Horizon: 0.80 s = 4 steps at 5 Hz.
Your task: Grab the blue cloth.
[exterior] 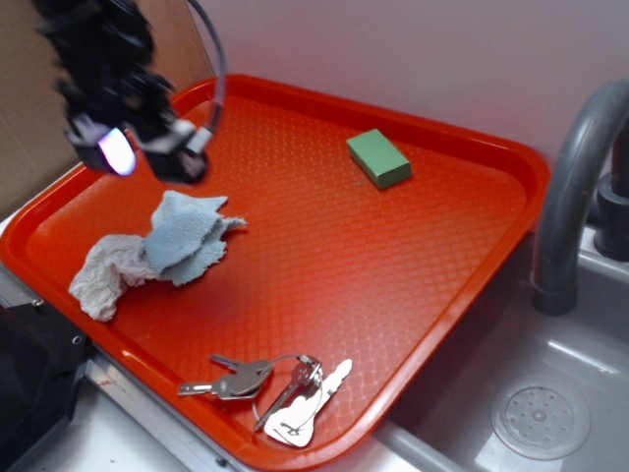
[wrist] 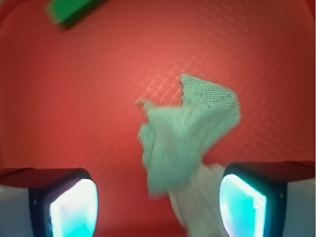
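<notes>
Red textured tray (exterior: 413, 256) sits next to a grey sink (exterior: 550, 413) with a dark faucet (exterior: 570, 197). Exterior view: blue cloth (exterior: 187, 236) lies crumpled at the tray's left side, touching and partly overlapping a whitish wad (exterior: 103, 275) to its lower left. Green sponge (exterior: 379, 158) is well apart near the far rim, keys (exterior: 265, 385) near the front rim. Claw (exterior: 147, 147) hangs in the air above and slightly behind the cloth, blurred, not touching anything. Wrist view: claw (wrist: 158, 197) open, both fingers (wrist: 247, 202) spread with nothing between them; cloth (wrist: 190, 131) sits ahead of the gap and a bit right of centre, wad (wrist: 197, 202) trailing from it close to the right finger. Judgement: approach stage, no grasp yet. To do it well, advance the claw over the raised fold at the cloth's far side, away from the wad, descend until the fingers straddle that fold, then pinch. Risk: catching the wad along with the cloth.
</notes>
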Each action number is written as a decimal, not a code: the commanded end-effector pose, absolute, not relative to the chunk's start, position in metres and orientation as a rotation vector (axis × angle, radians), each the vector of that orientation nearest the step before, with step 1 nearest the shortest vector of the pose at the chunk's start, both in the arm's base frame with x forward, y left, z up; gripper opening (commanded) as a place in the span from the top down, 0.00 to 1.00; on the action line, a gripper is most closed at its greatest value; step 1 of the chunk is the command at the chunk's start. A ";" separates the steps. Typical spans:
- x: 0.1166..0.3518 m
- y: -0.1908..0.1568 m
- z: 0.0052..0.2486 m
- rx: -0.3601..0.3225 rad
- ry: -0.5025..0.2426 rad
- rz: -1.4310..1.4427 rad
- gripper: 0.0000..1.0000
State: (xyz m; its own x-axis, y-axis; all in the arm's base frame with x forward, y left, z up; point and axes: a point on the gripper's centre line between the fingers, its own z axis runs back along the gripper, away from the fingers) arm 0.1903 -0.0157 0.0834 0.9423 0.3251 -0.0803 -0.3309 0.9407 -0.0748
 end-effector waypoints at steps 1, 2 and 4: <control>0.202 0.004 0.044 -0.015 -0.054 0.555 0.00; 0.197 0.020 0.053 -0.098 -0.024 0.607 1.00; 0.203 0.036 0.049 -0.127 -0.007 0.626 1.00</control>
